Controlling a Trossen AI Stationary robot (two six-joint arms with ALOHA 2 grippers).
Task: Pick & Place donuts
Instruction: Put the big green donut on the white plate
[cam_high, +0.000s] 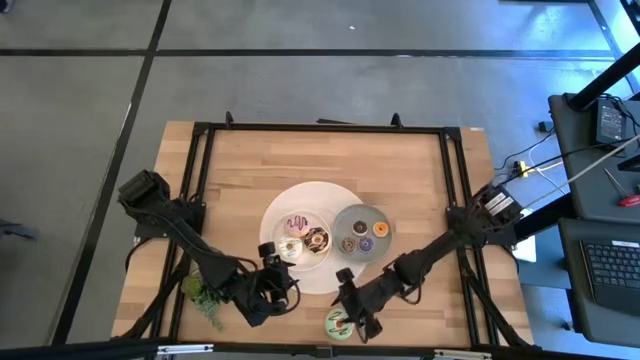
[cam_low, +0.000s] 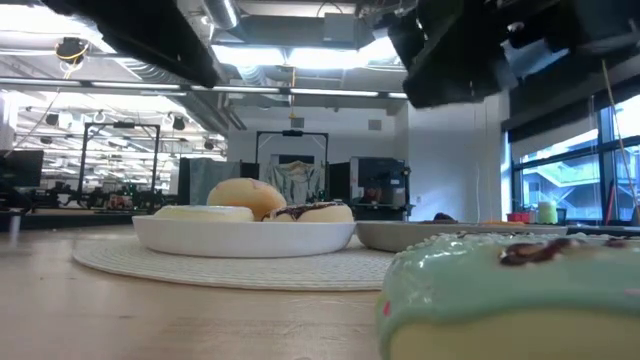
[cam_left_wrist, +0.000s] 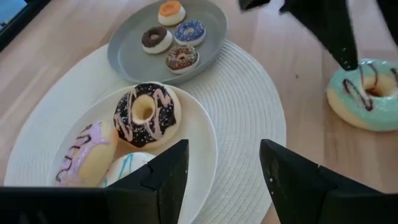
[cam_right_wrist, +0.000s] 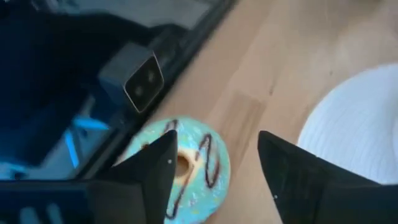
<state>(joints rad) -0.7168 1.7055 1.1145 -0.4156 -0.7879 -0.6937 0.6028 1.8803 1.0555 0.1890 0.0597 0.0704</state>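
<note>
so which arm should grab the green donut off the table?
Right, probably. The right gripper is open and hovers directly over the green donut; the left gripper faces the white plate instead.

Pale wood-grain table (cam_high: 400, 170); woven white mat (cam_left_wrist: 242, 112); glossy green-iced donut (cam_left_wrist: 367, 93).

The pale wooden butcher-block counter (cam_high: 250, 160) carries a round white woven placemat (cam_high: 322, 195) at its middle, a mint-green iced donut with chocolate drizzle (cam_high: 338, 322) near its front edge, and a small green leafy plant (cam_high: 200, 291) at its front left.
</note>
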